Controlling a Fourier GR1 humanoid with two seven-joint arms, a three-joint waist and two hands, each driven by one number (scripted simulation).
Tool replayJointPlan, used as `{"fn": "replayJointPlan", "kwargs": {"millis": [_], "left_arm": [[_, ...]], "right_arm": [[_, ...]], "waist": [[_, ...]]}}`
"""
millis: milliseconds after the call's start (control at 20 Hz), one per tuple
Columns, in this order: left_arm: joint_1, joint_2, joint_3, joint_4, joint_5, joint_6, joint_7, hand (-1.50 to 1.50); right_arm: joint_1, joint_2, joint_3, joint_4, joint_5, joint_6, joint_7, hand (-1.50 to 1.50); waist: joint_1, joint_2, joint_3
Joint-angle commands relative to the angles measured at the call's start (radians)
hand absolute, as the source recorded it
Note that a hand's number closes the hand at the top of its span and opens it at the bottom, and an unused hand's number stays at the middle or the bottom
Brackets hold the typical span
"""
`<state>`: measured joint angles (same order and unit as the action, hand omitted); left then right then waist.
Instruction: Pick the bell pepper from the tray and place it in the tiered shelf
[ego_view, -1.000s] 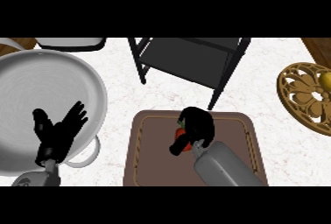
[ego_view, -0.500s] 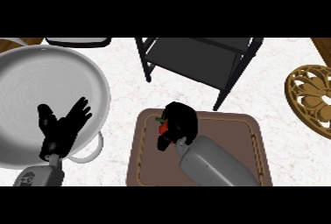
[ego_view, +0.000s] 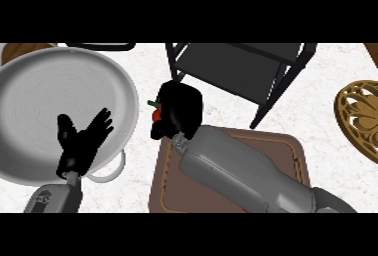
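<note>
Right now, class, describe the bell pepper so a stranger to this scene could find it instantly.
Start at the black tiered shelf at the top centre and drop to its lower left corner, just above the brown tray. There the right hand curls its fingers round the bell pepper. It is the only red thing here, with a green stem.

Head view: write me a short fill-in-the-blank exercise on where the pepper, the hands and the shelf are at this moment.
1. The right hand has its fingers curled round the red ____.
2. The open left hand shows over the grey ____.
3. The black shelf stands beyond the brown ____.

Missing words: pepper; pan; tray.
</note>
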<state>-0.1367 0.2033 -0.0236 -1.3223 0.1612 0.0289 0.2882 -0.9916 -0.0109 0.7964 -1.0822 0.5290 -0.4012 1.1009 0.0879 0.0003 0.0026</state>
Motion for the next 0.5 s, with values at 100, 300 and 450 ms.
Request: {"fn": "replayJointPlan", "kwargs": {"millis": [100,300,450], "left_arm": [[0.012,0.014,0.020,0.035,0.009,-0.005,0.019,0.00],[0.020,0.019,0.032,0.022,0.017,-0.002,0.025,0.00],[0.058,0.000,0.014,0.023,-0.001,0.007,-0.003,0.00]], "right_arm": [[-0.263,0.010,-0.015,0.004,0.116,-0.081,0.314,1.50],[-0.392,0.010,-0.091,0.048,0.143,-0.012,0.383,1.50],[-0.456,0.010,-0.143,0.080,0.154,0.020,0.385,1.50]], "waist": [[-0.023,-0.016,-0.007],[-0.042,-0.020,-0.007],[-0.060,-0.017,-0.006]]}}
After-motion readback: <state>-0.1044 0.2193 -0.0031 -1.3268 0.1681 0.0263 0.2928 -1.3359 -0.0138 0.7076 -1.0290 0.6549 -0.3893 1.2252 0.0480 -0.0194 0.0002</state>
